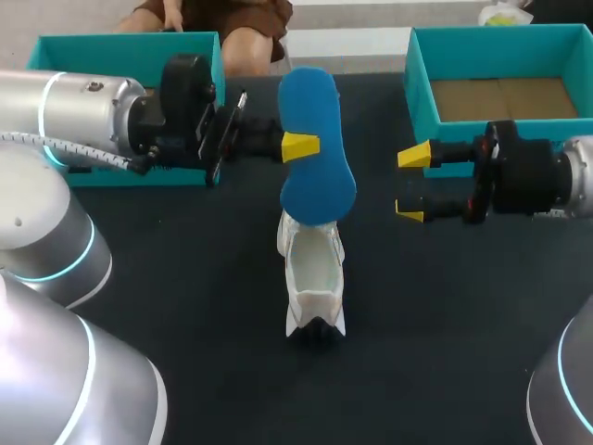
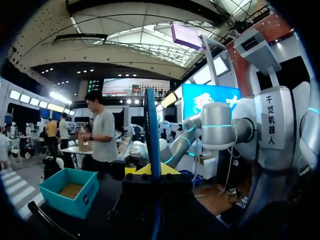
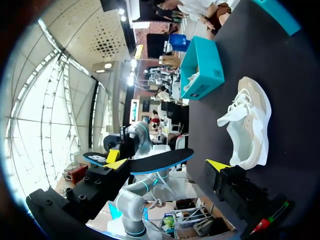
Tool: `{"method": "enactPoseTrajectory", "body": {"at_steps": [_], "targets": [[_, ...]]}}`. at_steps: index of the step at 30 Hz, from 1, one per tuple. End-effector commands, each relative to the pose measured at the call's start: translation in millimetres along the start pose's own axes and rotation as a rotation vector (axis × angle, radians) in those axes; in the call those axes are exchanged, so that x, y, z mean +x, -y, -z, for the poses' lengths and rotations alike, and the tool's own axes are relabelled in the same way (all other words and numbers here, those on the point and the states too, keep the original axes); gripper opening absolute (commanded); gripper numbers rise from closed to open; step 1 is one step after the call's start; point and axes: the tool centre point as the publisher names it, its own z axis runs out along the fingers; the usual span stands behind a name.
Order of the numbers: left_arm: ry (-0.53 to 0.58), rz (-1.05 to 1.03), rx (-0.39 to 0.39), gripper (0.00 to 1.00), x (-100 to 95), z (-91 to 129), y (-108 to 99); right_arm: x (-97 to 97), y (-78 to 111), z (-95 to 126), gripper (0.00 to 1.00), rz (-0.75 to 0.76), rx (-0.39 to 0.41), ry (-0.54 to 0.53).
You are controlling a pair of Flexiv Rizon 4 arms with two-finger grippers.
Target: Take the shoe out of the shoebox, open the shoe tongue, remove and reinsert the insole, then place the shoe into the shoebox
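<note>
My left gripper (image 1: 301, 146) is shut on a blue insole (image 1: 315, 139) and holds it on edge above the table, over the toe end of the white shoe (image 1: 313, 273). The shoe lies on the dark table, its opening facing up. In the left wrist view the insole (image 2: 150, 132) stands edge-on between the yellow tips of that gripper (image 2: 151, 170). My right gripper (image 1: 412, 183) hangs open just right of the insole, apart from it. In the right wrist view the insole (image 3: 160, 161) lies ahead of that open gripper (image 3: 167, 163), with the shoe (image 3: 250, 130) beside it.
A teal shoebox (image 1: 500, 46) with a brown cardboard floor stands at the back right, behind my right gripper. A second teal box (image 1: 120, 51) stands at the back left behind my left arm. The table is dark and bare around the shoe.
</note>
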Motion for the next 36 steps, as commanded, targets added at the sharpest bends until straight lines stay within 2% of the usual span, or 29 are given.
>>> {"method": "enactPoseTrajectory", "body": {"at_steps": [1, 17, 19, 20, 22, 26, 28, 32, 36], "targets": [[0.046, -0.459, -0.057, 0.00, -1.8, 8.9, -8.9, 0.2, 0.4, -1.3, 1.00, -0.001, -0.002, 0.001], [0.046, -0.459, -0.057, 0.00, -1.8, 8.9, -8.9, 0.2, 0.4, -1.3, 1.00, -0.001, -0.002, 0.001], [0.032, -0.615, -0.089, 0.00, 2.9, 8.4, -21.1, 0.2, 0.4, -1.3, 1.00, -0.001, -0.002, 0.001], [0.018, -0.588, -0.045, 0.00, 5.1, 9.1, -25.7, 0.2, 0.4, -1.3, 1.00, -0.001, -0.002, 0.001], [-0.015, -0.723, -0.035, 0.00, 8.9, 10.0, -34.2, 0.2, 0.4, -1.3, 1.00, -0.001, -0.002, 0.001], [-0.016, -0.830, -0.007, 0.00, 7.2, 12.3, -46.7, 0.2, 0.4, -1.3, 1.00, -0.001, -0.002, 0.001], [-0.037, -0.961, -0.019, 0.00, 8.5, 13.6, -53.4, 0.2, 0.4, -1.3, 1.00, -0.001, -0.002, 0.001], [-0.059, -1.189, -0.096, 0.00, 15.1, 14.3, -73.8, 0.2, 0.4, -1.3, 1.00, -0.001, -0.002, 0.001], [-0.066, -1.307, -0.097, 0.00, 21.5, 13.5, -85.2, 0.2, 0.4, -1.3, 1.00, -0.001, -0.002, 0.001]]}}
